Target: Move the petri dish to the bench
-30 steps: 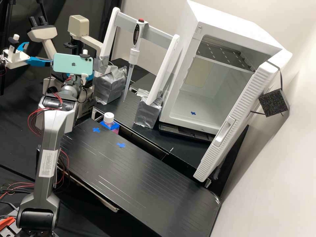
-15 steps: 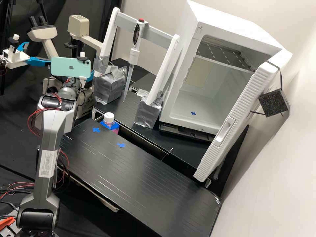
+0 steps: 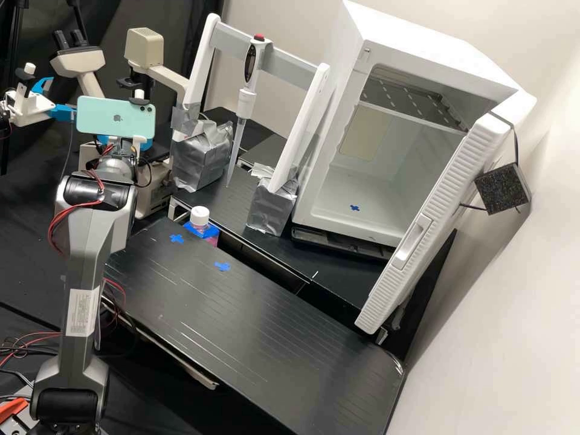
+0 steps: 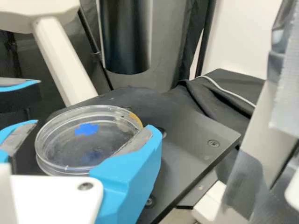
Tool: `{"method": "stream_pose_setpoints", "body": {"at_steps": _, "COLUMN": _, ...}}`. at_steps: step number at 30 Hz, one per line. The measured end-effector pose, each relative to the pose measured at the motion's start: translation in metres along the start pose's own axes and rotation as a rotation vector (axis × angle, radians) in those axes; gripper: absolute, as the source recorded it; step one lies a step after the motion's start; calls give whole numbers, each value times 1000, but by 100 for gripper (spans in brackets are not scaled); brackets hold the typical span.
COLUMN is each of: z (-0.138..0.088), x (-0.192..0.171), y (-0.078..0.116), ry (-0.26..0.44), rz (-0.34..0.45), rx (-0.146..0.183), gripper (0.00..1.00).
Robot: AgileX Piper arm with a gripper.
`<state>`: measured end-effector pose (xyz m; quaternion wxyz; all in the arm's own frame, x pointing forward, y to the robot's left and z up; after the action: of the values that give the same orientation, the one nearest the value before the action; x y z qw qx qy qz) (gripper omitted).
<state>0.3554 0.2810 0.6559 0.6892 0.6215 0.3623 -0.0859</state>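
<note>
In our gripper point(image 4: 96, 127), we hold the petri dish point(image 4: 86, 143) by its sides; pickup appears complete. Next, we must clear the microscope stage point(image 4: 196, 140), then approach the bench point(image 3: 260, 314).

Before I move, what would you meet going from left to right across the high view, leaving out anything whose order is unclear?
Mint-green phone → white-capped bottle with blue tape → upright white pipette with a red top button → large white cabinet with its door open.
</note>
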Motion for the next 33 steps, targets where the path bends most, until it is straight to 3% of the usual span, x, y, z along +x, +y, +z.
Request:
{"method": "stream_pose_setpoints", "body": {"at_steps": 7, "z": -1, "x": -18, "y": 0, "ry": 2, "rz": 0, "rx": 1, "gripper": 0}}
{"method": "stream_pose_setpoints", "body": {"at_steps": 10, "z": -2, "x": -30, "y": 0, "ry": 7, "rz": 10, "rx": -18, "gripper": 0}}
{"method": "stream_pose_setpoints", "body": {"at_steps": 13, "z": -7, "x": -46, "y": -1, "ry": 25, "rz": 30, "rx": -7, "gripper": 0}}
{"method": "stream_pose_setpoints", "body": {"at_steps": 22, "z": -22, "x": -113, "y": -8, "ry": 115, "rz": 95, "rx": -18, "gripper": 0}}
{"method": "stream_pose_setpoints", "body": {"at_steps": 31, "z": -5, "x": -187, "y": -34, "ry": 138, "rz": 145, "rx": -52, "gripper": 0}}
{"method": "stream_pose_setpoints", "body": {"at_steps": 33, "z": 1, "x": -202, "y": -39, "ry": 143, "rz": 160, "rx": -46, "gripper": 0}}
